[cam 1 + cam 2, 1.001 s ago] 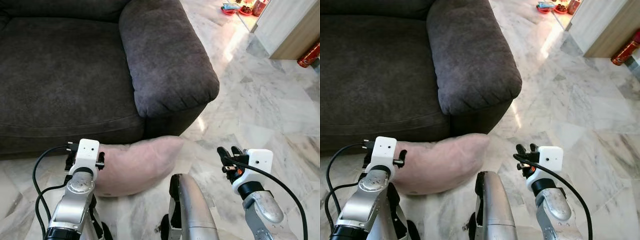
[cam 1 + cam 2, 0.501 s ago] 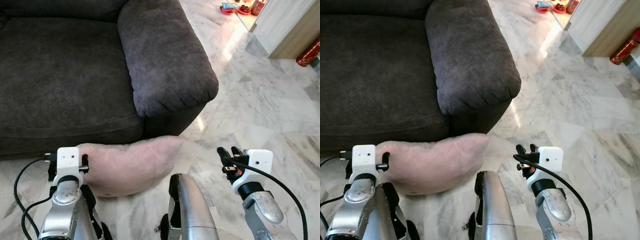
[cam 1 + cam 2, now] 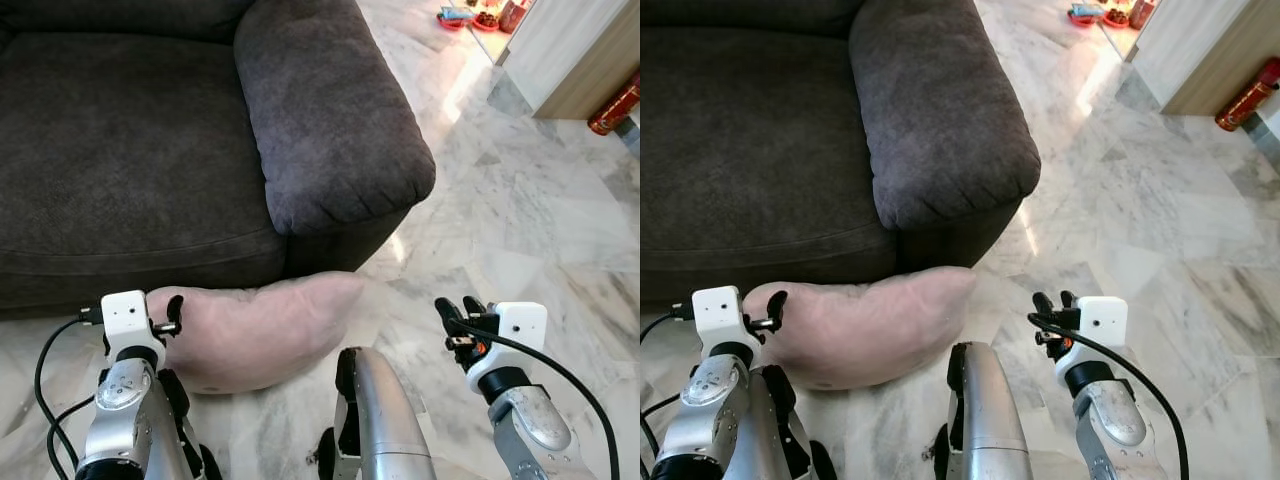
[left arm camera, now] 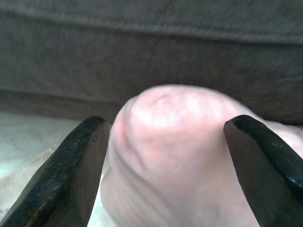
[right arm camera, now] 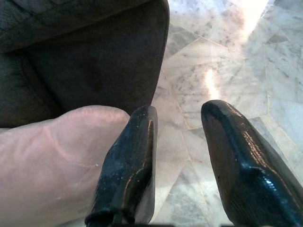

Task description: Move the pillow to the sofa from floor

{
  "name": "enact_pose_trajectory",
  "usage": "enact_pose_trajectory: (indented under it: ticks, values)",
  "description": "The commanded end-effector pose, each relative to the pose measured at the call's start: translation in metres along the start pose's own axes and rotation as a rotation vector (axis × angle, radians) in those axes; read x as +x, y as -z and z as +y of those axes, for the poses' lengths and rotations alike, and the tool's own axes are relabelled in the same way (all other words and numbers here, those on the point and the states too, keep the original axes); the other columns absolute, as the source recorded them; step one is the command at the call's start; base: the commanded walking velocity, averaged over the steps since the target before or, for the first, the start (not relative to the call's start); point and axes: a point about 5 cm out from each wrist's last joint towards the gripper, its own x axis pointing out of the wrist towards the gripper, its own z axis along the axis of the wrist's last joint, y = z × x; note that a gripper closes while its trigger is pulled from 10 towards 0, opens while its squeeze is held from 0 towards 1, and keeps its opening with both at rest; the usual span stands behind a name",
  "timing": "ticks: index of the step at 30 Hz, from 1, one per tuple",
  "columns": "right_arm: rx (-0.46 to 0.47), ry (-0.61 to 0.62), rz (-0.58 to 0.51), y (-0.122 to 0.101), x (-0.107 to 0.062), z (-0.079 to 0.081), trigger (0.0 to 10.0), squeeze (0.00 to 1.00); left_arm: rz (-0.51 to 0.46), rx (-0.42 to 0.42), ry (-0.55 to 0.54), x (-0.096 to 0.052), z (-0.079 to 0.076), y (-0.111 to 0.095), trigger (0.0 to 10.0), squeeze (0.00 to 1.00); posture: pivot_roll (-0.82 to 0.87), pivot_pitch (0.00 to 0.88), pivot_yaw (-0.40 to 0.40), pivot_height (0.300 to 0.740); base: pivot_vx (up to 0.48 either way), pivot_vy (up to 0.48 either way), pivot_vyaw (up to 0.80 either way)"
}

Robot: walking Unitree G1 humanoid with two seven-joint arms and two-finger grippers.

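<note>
A pale pink pillow [image 3: 255,330] lies on the marble floor [image 3: 520,210] in the lower middle of the frame, pushed up against the front of the dark grey sofa [image 3: 130,150], just below the sofa's rounded armrest [image 3: 330,120], which fills the upper centre. The left pincer [image 3: 170,312] sits at the lower left of the frame, right at the pillow's left end; in the left wrist view its two black fingers [image 4: 78,170] stand wide apart with the rounded end of the pillow [image 4: 175,156] between them, and it has hold of nothing (whether the fingers actually touch the fabric cannot be told). The right pincer [image 3: 455,318] is at the lower right of the frame, above the bare floor and apart from the pillow's right end; in the right wrist view its fingers [image 5: 128,165] are partly open with only floor between them, the pillow [image 5: 52,161] lying off to one side of them. At the far upper right of the frame stands a light wooden cabinet [image 3: 575,50] with a red can [image 3: 612,105] beside it, and a few small colourful items [image 3: 478,16] lie on the floor at the top edge.
</note>
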Motion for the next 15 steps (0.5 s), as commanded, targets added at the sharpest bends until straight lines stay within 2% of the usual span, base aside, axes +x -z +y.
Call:
enact_pose_trajectory:
  ticks: [1,4,11,15]
  values:
    - [-0.013,0.016,0.001,-0.002,-0.006,-0.006,10.0,0.00,0.029,-0.028,-0.005,-0.001,0.004,0.010,10.0,0.00,-0.14,0.235,-0.235,0.498,0.000,0.000,0.00]
    - [-0.015,0.015,0.004,-0.002,-0.006,-0.006,10.0,0.00,0.064,-0.020,-0.005,-0.002,0.006,0.018,10.0,0.00,-0.14,0.236,-0.236,0.498,0.000,0.000,0.00]
    - [-0.017,0.009,0.006,-0.003,-0.009,-0.005,10.0,0.00,0.147,-0.026,0.016,-0.007,0.000,0.042,10.0,0.00,-0.17,0.246,-0.245,0.498,0.000,0.000,0.00]
    - [-0.022,0.011,0.011,-0.003,-0.012,-0.006,10.0,0.00,0.155,-0.033,0.024,-0.005,-0.004,0.045,10.0,0.00,-0.17,0.249,-0.249,0.498,0.000,0.000,0.00]
